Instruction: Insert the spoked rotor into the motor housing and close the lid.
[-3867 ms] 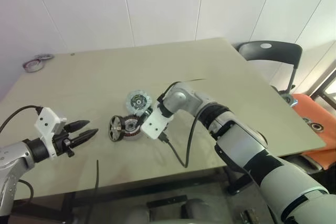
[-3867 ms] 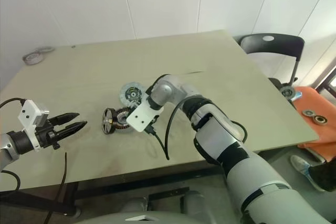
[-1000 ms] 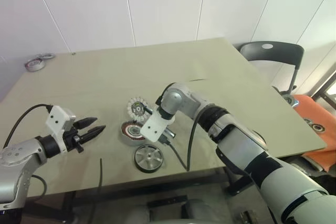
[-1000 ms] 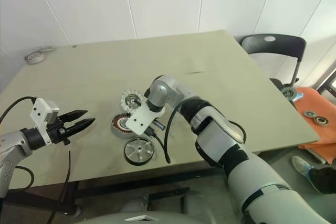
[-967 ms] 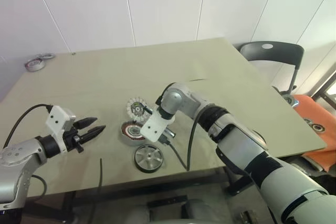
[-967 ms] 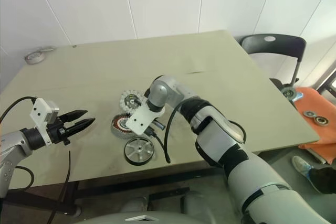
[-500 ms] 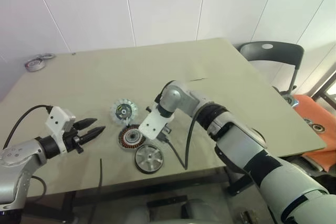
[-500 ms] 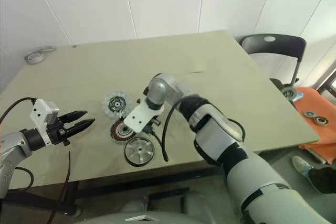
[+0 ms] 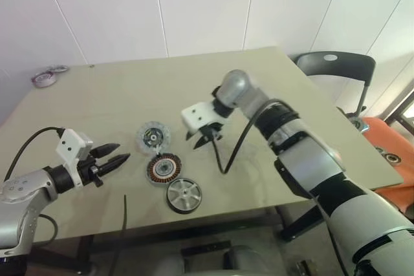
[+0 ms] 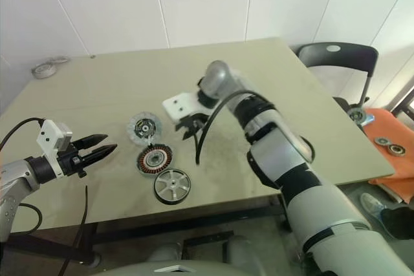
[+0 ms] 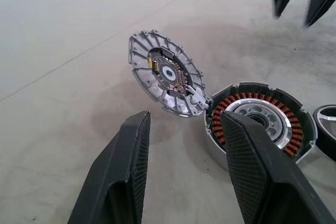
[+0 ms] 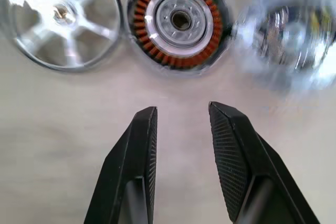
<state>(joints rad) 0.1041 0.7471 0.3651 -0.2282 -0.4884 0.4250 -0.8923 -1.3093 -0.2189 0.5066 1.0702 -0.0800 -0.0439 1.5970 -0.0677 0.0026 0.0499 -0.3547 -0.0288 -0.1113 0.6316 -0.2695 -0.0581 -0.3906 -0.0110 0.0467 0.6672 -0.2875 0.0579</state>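
While the right end effector [image 12: 181,124] hangs above the counter [image 9: 272,88] with its ribbed black fingers parted and empty, the left end effector [image 9: 115,160] hovers likewise agape. Nearest lies the motor housing [image 9: 162,169], squat, round, ringed with copper windings. Beside it, nearer the counter's front edge, the spoked rotor [image 9: 184,194] lies flat, silver and dark-rimmed. A finned grey disc [image 9: 153,136] sits behind the housing. Pale panelled walls and a black chair [image 9: 333,66] stand beyond.
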